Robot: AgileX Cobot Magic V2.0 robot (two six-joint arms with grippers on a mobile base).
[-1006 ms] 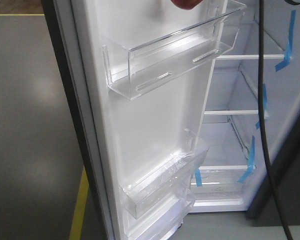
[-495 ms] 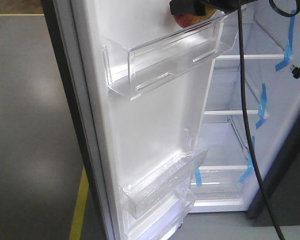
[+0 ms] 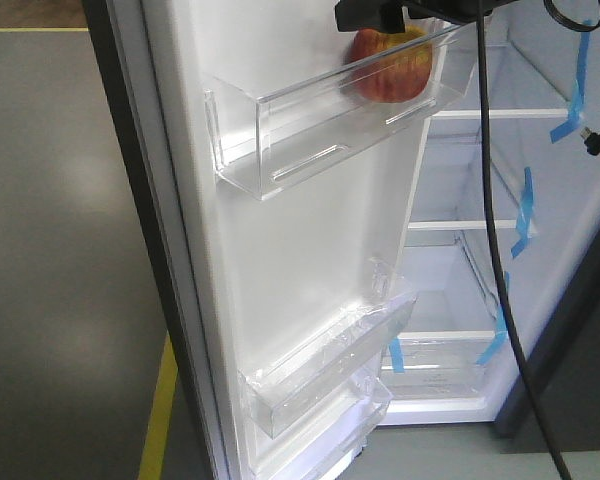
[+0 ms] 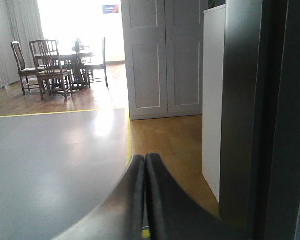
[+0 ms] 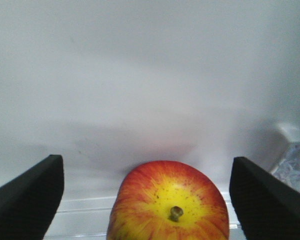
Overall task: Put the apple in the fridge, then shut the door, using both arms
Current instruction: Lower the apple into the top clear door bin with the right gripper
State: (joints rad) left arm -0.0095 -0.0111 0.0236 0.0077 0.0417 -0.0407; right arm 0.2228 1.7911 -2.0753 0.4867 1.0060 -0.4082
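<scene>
My right tool is spread wide above the apple sitting in the top door bin; left tool is pinched closed.

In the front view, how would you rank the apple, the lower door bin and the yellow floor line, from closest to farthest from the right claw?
1. The apple, right under the right gripper, sitting in the upper door bin.
2. The lower door bin, well below it.
3. The yellow floor line, bottom left on the floor.
</scene>
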